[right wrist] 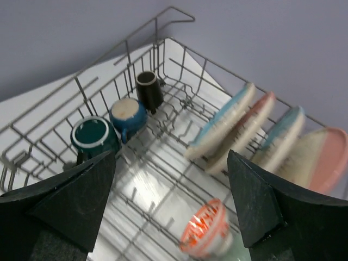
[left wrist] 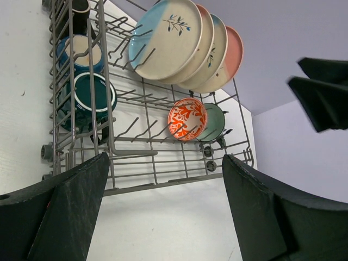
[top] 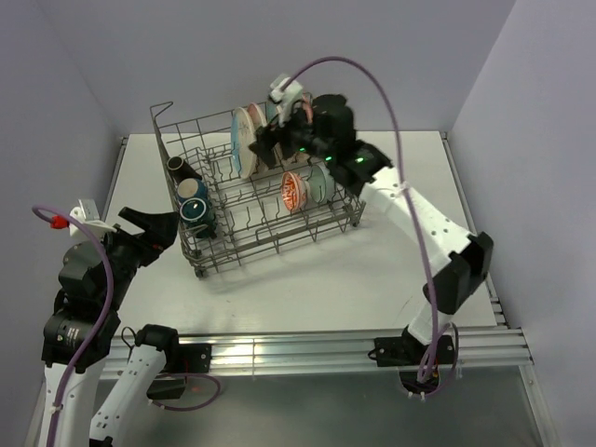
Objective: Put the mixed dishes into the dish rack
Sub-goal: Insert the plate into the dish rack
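Judging from how things lie, the loading looks all but complete. The dish rack (top: pixel 279 240) sits directly beneath the right gripper (right wrist: pixel 171 163), whose jaws stand wide apart with nothing between them. It is also just ahead of the left gripper (left wrist: pixel 164 163), equally spread and empty, which hangs off the rack's near corner over the table (top: pixel 307 289). Inside the rack, the four plates (left wrist: pixel 206 49) stand on edge in one row among the tines. They are ahead of the right jaws and off toward the finger on the right of the wrist view, and far beyond the left jaws. Lower down, the orange-red bowl (right wrist: pixel 209 234) is propped on its side almost straight under the gap of the right jaws. The pale green bowl (left wrist: pixel 213 122) is tucked just behind it; whether the two touch I cannot tell. The mugs fill the rack's other end, beyond the opposite finger of the right gripper and closest to the left jaws: the teal mug (right wrist: pixel 93 136), the blue mug (right wrist: pixel 128 114) and the black mug (right wrist: pixel 148 89), all tilted and set in a line. Every dish that shows is already within the wires, and neither gripper carries one. What is left seems to be for the right gripper to close and open once more, perhaps to adjust a dish, and then for the arms to pull back, though the arms hide parts of the table.
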